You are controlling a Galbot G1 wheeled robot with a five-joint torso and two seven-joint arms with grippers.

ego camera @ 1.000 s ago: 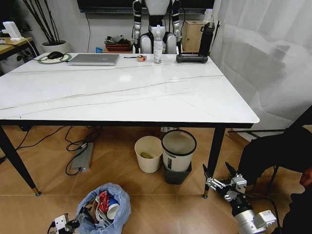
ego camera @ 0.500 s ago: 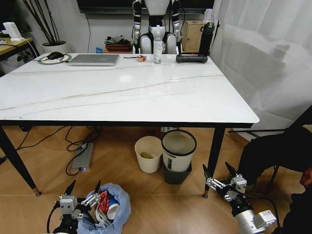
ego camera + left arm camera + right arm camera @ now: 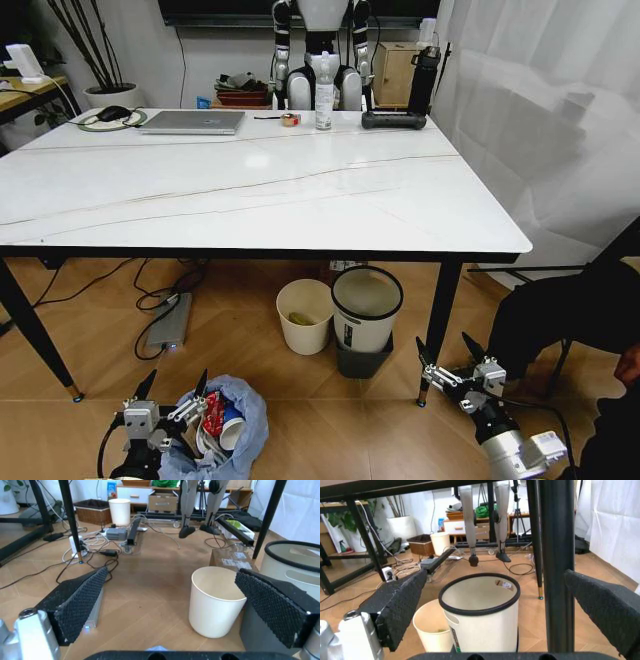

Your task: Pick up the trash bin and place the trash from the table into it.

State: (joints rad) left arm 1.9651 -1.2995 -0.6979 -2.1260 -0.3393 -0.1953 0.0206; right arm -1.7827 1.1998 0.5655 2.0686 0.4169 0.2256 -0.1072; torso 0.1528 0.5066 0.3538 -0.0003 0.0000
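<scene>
Blue-bagged bin (image 3: 222, 425) is sitting on the floor holding the trash (image 3: 216, 417), and the left gripper (image 3: 172, 388), jaws spread, is hovering beside its rim, likely needing a firm rim pinch; the right gripper (image 3: 446, 352) is idling open.

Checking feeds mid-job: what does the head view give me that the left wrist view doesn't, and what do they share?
Head view alone: the trash bin on the floor with trash inside, beside the open left gripper; the table top; the open right gripper.

Left wrist view alone: a wicker basket and a cardboard box on the floor beyond the table.

Both: the cream round bin and black-rimmed grey bin.
</scene>
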